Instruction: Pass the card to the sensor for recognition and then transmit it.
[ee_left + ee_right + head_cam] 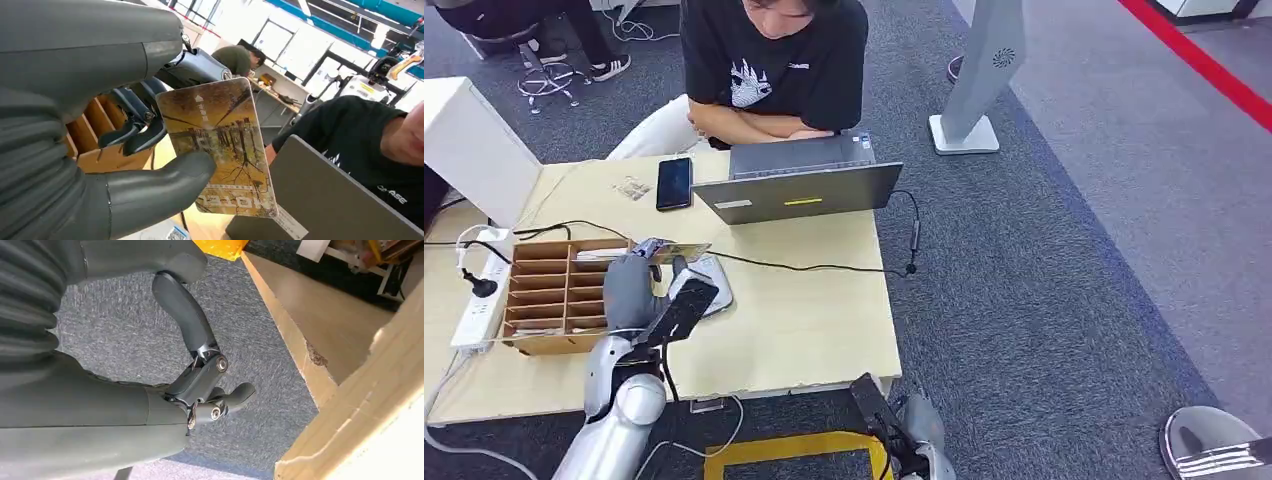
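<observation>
My left hand [631, 288] is raised over the table and holds a yellow-brown hotel card [220, 145] between its thumb and fingers. In the head view the card [676, 251] sticks out flat from the hand, above a grey sensor pad [714, 282] lying on the table. My right hand [200, 390] hangs below the table's front edge with nothing in it, its fingers loosely apart; the head view shows the right hand [914, 425] at the bottom.
A brown slotted organiser [554, 295] stands left of my hand, with a white power strip [479, 290] beyond it. A grey laptop [799, 185], a black phone [674, 183] and a cable [824, 267] lie on the wooden table [824, 330]. A person sits behind the laptop.
</observation>
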Controlling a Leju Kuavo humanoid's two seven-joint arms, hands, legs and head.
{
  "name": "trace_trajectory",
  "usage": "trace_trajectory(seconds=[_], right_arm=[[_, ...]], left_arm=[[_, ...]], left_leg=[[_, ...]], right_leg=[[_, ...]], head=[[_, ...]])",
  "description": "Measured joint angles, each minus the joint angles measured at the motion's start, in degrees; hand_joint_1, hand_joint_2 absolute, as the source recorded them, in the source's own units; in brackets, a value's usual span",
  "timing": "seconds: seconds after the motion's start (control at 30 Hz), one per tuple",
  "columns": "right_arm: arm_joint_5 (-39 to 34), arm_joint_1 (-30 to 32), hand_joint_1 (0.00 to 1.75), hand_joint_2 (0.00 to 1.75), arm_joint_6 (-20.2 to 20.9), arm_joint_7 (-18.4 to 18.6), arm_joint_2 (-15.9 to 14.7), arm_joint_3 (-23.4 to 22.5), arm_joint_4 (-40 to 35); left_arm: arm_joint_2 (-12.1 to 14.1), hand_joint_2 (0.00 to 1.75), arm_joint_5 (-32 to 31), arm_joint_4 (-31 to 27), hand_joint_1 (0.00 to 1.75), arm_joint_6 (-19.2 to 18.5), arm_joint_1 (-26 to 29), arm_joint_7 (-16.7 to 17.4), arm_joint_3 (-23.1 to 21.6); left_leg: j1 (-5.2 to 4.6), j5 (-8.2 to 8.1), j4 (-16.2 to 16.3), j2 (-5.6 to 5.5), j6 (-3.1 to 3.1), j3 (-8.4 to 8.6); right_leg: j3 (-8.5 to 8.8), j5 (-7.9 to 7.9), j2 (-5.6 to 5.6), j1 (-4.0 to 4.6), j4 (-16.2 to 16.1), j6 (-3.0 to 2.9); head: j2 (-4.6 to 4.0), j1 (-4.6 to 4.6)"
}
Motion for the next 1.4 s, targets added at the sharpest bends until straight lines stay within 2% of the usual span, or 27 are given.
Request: trace_trajectory(seconds=[0.17,0.3,0.4,0.53,0.73,1.07,1.4], right_arm=[[-0.4,0.0,0.00,1.75,-0.1,-0.1,0.0,0.0,0.0],[-2.1,-0.1,0.00,1.75,-0.2,-1.8,0.0,0.0,0.0],[-4.0,-0.3,0.00,1.75,-0.3,-3.7,0.2,0.0,0.3],[-7.7,-0.9,0.00,1.75,-0.5,-7.7,0.5,-0.1,1.7],[-8.8,-1.4,0.00,1.75,-0.5,-8.7,0.8,-0.2,3.1],[-10.5,-2.8,0.00,1.75,-0.4,-9.8,2.2,-0.2,4.9],[-12.4,-3.5,0.00,1.75,-0.4,-10.6,2.4,0.0,6.0]], left_arm=[[0.0,1.75,-0.1,0.1,1.75,0.6,0.0,1.9,-0.4],[0.4,1.75,-0.6,3.1,1.75,2.8,-1.5,3.8,-0.3],[1.1,1.75,-0.1,7.5,1.75,4.5,-3.6,3.4,0.9],[1.9,1.75,1.4,13.9,1.75,6.2,-6.2,0.8,2.9],[2.2,1.75,1.7,18.6,1.75,6.3,-7.4,-0.4,4.1],[-0.7,1.75,1.9,21.1,1.75,3.6,-7.6,-5.3,4.2],[-3.7,1.75,3.7,21.2,1.75,1.9,-7.3,-5.3,3.6]], left_leg=[[0.01,0.01,0.0,0.00,0.00,0.01],[0.01,0.02,0.0,0.00,0.00,0.00],[0.01,0.02,0.0,0.01,0.00,0.01],[0.01,0.03,0.0,0.01,0.00,0.01],[0.00,0.02,0.0,0.01,0.00,-0.01],[-0.01,0.02,0.0,0.00,0.01,0.00],[-0.01,0.02,0.0,-0.01,0.01,-0.01]], right_leg=[[0.00,0.00,0.00,0.00,0.0,0.00],[0.01,0.00,0.00,0.01,0.0,0.00],[0.00,0.01,0.01,0.01,0.0,-0.01],[0.01,0.01,0.01,0.01,0.0,-0.01],[0.00,0.01,0.00,0.00,0.0,-0.01],[0.00,0.01,-0.01,0.00,0.0,0.00],[0.00,0.01,0.00,0.00,0.0,0.00]], head=[[0.00,0.00],[0.00,0.00],[0.00,0.00],[0.00,0.00],[0.00,0.00],[0.00,0.02],[0.00,0.00]])
